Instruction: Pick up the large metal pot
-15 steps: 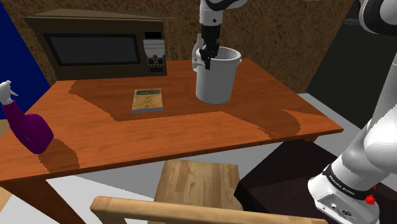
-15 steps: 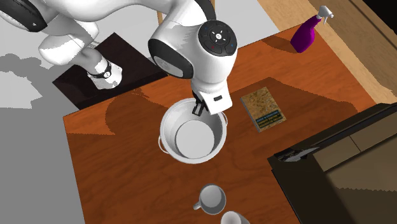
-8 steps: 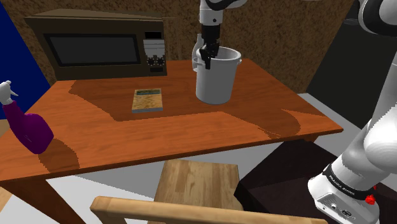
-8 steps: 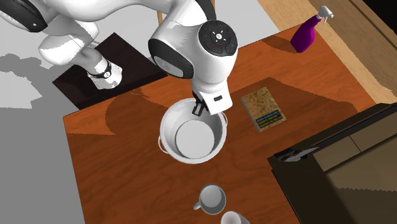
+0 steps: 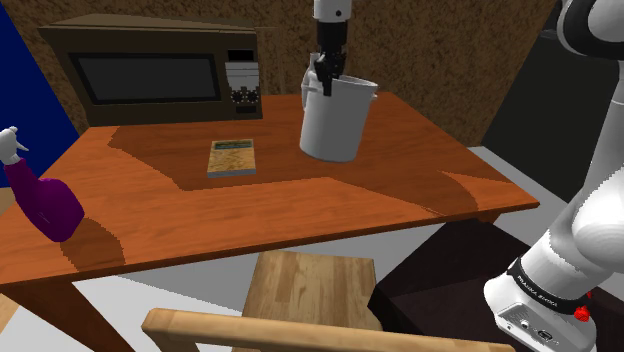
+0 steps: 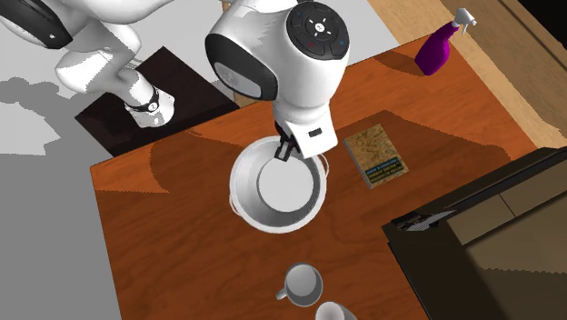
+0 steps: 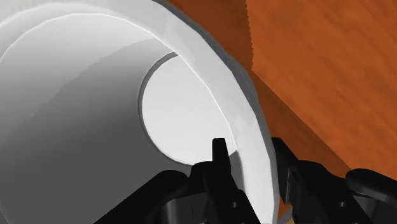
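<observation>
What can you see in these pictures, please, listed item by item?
pot: one, white-grey, far side of table, tilted
table: one, reddish-brown wood
microwave: one, dark brown, table's far edge
book: one, tan cover, flat beside the pot
spray bottle: one, purple with white head, table corner
mug: one, grey-white, beside microwave
bottle: one, white, beside microwave
chair: one, light wood, table's near side
stand: one, dark, beside table
arm: one, white, dark joints
gripper: one, black, clasping pot's rim
</observation>
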`<action>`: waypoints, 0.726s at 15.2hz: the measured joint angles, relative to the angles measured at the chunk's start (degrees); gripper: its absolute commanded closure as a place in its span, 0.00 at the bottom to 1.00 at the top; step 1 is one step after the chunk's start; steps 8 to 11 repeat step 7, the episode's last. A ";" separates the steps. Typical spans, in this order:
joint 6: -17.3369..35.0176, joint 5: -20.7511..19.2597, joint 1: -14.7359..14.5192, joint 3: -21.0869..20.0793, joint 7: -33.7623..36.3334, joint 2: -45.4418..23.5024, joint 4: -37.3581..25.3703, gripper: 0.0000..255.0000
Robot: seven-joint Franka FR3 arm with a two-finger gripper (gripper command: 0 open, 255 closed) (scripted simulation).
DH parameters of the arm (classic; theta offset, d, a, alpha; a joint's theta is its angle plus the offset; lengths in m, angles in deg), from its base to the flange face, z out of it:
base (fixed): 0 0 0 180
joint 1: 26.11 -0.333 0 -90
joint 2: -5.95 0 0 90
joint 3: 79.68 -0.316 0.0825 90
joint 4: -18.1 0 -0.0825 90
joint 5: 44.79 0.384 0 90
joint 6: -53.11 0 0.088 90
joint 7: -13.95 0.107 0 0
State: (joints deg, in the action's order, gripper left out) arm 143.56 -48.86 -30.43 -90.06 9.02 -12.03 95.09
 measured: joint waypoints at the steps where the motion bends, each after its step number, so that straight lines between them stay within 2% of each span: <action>1: -0.80 0.05 0.04 0.00 -0.11 0.28 -0.52 1.00; 7: -5.93 -0.17 -0.40 -0.07 -0.10 -1.23 -7.12 1.00; 11: -5.93 -0.17 -0.40 -0.07 -0.10 -1.23 -7.12 1.00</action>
